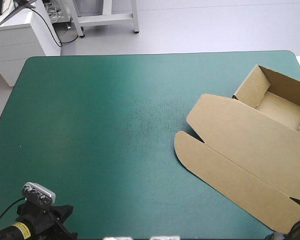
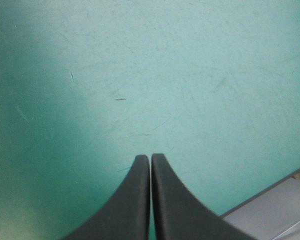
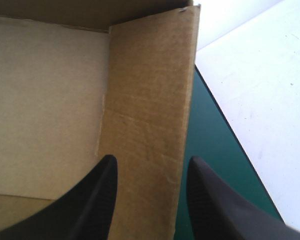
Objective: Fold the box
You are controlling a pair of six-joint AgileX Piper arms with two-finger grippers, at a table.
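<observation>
Box (image 1: 250, 145) sat at right of frame in high view: tray upper right, lid flat toward lower right. Right fingers (image 3: 97, 200) spread, straddling side panel (image 3: 147, 85), probably ready to pinch it. Left fingers (image 2: 137, 200) pressed together over bare worktop (image 1: 100, 125), lower left, apparently parked clear.

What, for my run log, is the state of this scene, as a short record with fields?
surface: teal-green table cover
object: brown cardboard box, on the table's right side
box state: open tray, walls raised at the far end, lid lying flat toward the near edge
left tool: black fin-shaped fingers shut, empty, over bare cover by the near left corner
right tool: open, a strip of the box's board between its fingers; contact cannot be told
</observation>
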